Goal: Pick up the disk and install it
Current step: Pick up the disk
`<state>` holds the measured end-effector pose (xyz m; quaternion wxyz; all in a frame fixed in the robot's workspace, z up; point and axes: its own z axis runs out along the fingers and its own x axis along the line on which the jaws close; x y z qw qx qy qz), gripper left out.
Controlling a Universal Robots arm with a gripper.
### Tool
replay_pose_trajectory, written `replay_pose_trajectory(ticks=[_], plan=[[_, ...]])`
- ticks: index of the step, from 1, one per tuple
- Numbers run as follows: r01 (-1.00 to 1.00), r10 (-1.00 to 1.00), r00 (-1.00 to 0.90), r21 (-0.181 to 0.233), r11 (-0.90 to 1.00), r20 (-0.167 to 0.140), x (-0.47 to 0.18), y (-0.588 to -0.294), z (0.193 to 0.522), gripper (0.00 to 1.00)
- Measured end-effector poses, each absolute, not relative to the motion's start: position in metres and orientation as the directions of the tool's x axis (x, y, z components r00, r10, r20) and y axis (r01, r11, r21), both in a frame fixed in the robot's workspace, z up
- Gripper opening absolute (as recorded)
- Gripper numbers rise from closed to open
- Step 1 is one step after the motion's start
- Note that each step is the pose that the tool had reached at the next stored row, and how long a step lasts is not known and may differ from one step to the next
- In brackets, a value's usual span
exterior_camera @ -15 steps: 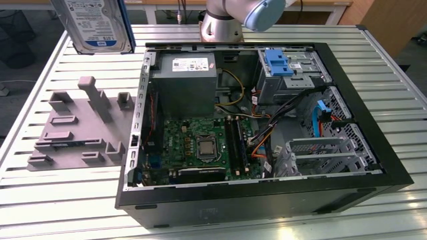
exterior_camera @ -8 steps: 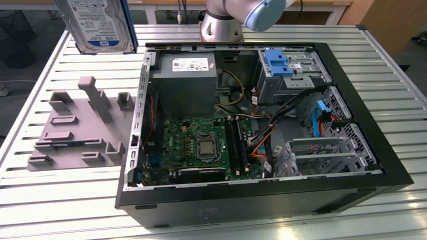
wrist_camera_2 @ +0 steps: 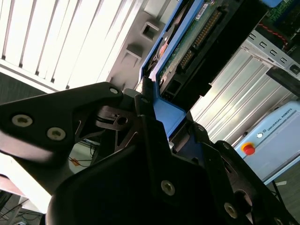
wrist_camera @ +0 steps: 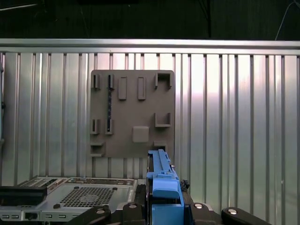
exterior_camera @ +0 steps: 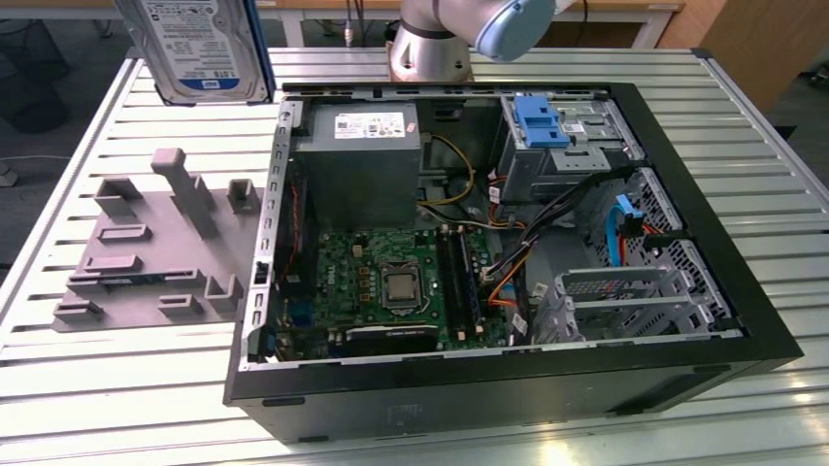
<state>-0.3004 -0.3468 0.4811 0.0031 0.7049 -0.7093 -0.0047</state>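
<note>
The jaws are clamped from both sides on the blue frame of the disk (wrist_camera: 163,187), which they hold edge-on in the air, clear of the table (exterior_camera: 104,388). Below the jaws on the slatted table lies a grey fixture plate (wrist_camera: 132,112). Farther off, just beside that plate, sits the open computer case (exterior_camera: 518,243).

disk (exterior_camera: 205,44) | silver, white-and-blue label, blue frame | upright, airborne | exterior view's left
</note>
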Motion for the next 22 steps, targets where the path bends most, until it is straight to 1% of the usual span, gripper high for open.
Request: replay_pose_trajectory(ticks=[22], plan=[[-1.000, -1.000, -0.006, 0.011, 0.006, -0.002, -0.286, -0.347, 0.481, 0.36]])
